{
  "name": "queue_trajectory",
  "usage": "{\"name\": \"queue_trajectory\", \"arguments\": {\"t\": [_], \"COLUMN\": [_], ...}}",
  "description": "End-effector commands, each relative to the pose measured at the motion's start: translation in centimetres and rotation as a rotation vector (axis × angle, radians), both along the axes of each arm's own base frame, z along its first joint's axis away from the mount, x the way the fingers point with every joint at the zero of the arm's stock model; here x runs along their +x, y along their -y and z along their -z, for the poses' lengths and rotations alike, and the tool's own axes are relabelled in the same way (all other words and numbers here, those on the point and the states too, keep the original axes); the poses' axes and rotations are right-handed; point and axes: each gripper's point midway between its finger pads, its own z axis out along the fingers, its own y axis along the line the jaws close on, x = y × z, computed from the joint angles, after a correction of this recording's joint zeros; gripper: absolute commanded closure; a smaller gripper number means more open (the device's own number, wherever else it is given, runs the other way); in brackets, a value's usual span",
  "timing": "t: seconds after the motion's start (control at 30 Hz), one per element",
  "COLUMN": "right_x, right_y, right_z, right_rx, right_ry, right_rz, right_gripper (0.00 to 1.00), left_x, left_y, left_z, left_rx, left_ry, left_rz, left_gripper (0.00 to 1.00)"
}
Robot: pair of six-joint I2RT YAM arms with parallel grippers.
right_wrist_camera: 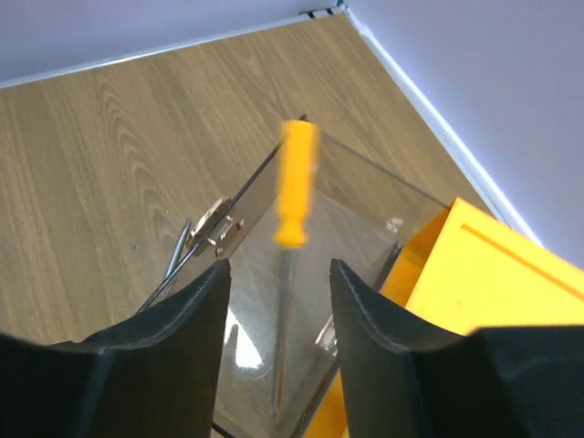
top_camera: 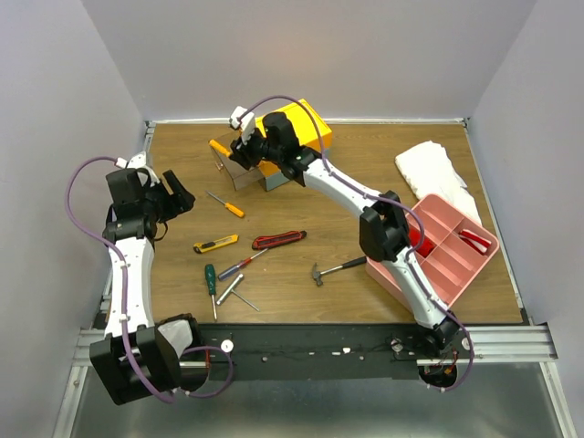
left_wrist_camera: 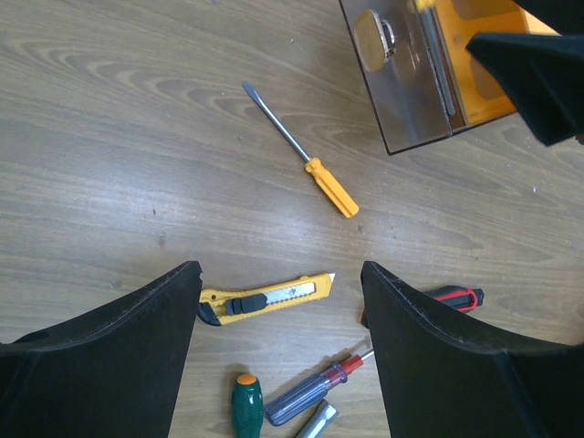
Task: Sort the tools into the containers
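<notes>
The yellow-topped box [top_camera: 294, 128] stands at the back with a clear drawer [top_camera: 239, 171] pulled out to the left. My right gripper [top_camera: 241, 149] is open above the drawer [right_wrist_camera: 365, 228]. A blurred orange-handled screwdriver [right_wrist_camera: 295, 187] lies free between the open jaws, shaft down in the drawer. My left gripper [top_camera: 180, 195] is open and empty above the table. Below it lie an orange screwdriver [left_wrist_camera: 319, 173], a yellow knife [left_wrist_camera: 265, 299], a green screwdriver [left_wrist_camera: 246, 403], a blue-and-red screwdriver [left_wrist_camera: 313, 392], a red knife [top_camera: 278, 240], a silver wrench [top_camera: 235, 290] and a hammer [top_camera: 336, 269].
A pink divided tray [top_camera: 443, 265] sits at the right under the right arm, with red items [top_camera: 474, 240] in it. A white cloth [top_camera: 436, 172] lies behind the tray. Grey walls close the table on three sides.
</notes>
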Motion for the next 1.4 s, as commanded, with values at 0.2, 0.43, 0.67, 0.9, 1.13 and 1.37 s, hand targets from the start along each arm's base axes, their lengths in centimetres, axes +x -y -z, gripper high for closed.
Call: {"name": "queue_trajectory", "arguments": {"t": [0.2,0.43,0.67,0.9,1.13,1.37], "right_x": [-2.5,-5.9,-8.7,-13.7,-22.7,-25.8], "right_y": [4.2,8.4,11.9,12.5,13.9,10.0], "right_z": [-11.0,-10.9,-9.1,-5.0,4.1,8.4], "right_rx": [0.054,-0.01,-0.066,-0.206,-0.396,-0.493], "right_ry": [0.113,0.056,0.013,-0.05,-0.247,-0.163], "right_rz": [0.089,0.133,0.16,-0.096,-0.591,-0.764], "right_gripper": [0.36,0.33,0.32,0.31,0.32,0.31], "left_x": [0.5,2.2,5.9,6.3,4.6,2.2], "left_y": [1.1,-0.1,0.9,1.5,0.8,-0.1], "left_z": [0.8,6.0,9.2,11.4,7.8,5.0], "left_rx": [0.038,0.12,-0.172,-0.166,-0.043,0.025], "left_ry": [0.031,-0.153,-0.279,-0.364,-0.29,-0.197], "left_rz": [0.155,0.295,0.099,0.042,0.106,0.069], "left_gripper": [0.19,0.19,0.28,0.33,0.32,0.31]}}
